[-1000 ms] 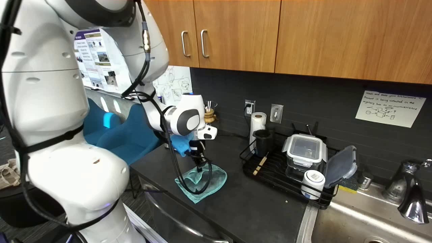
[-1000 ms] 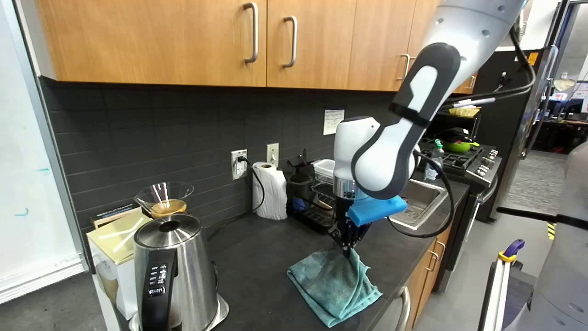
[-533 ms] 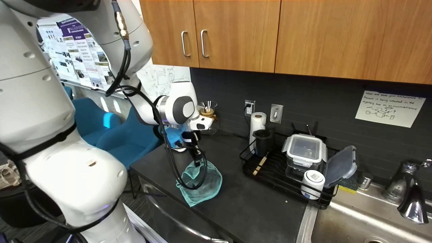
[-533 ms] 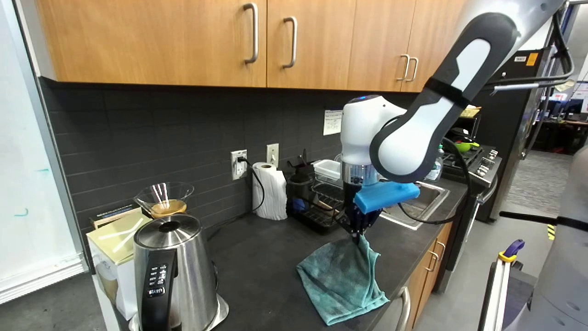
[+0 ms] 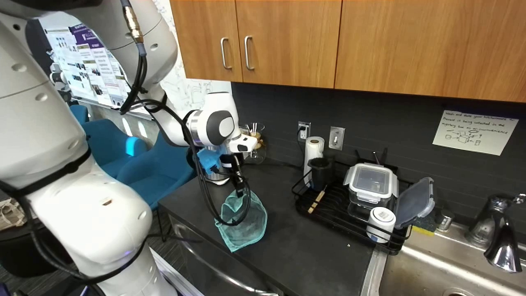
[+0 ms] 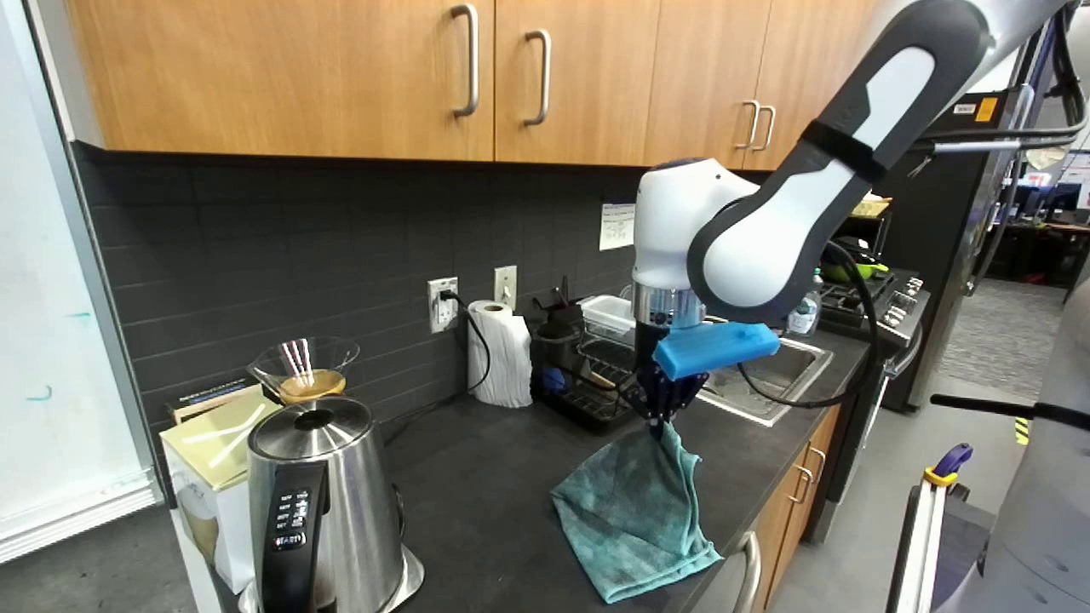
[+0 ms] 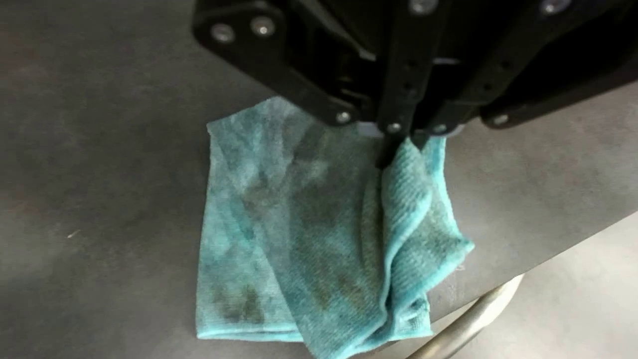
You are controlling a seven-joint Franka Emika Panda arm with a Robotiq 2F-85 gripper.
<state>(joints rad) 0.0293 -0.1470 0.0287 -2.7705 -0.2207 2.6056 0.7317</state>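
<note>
A folded teal cloth (image 6: 630, 519) with dark stains lies on the dark counter near its front edge. My gripper (image 6: 656, 426) points down over it, shut on a pinched fold near one side. The held part is pulled up into a peak, while the lower part still rests on the counter. In the wrist view the gripper (image 7: 402, 147) comes in from the top, and a ridge of the cloth (image 7: 319, 239) rises between the fingertips. A hanging black cable loop crosses in front of the cloth (image 5: 252, 230) in an exterior view.
A steel kettle (image 6: 341, 502) and a box (image 6: 213, 477) stand at one end of the counter. Along the wall are a paper towel roll (image 5: 314, 154) and a black dish rack (image 5: 328, 211) with containers, beside the sink (image 5: 427, 267). A drawer handle (image 7: 473, 319) sits below the counter edge.
The gripper has risen and shifted slightly, drawing the pinched fold of cloth up with it. The cloth has slid a little and now stands in a taller peak.
</note>
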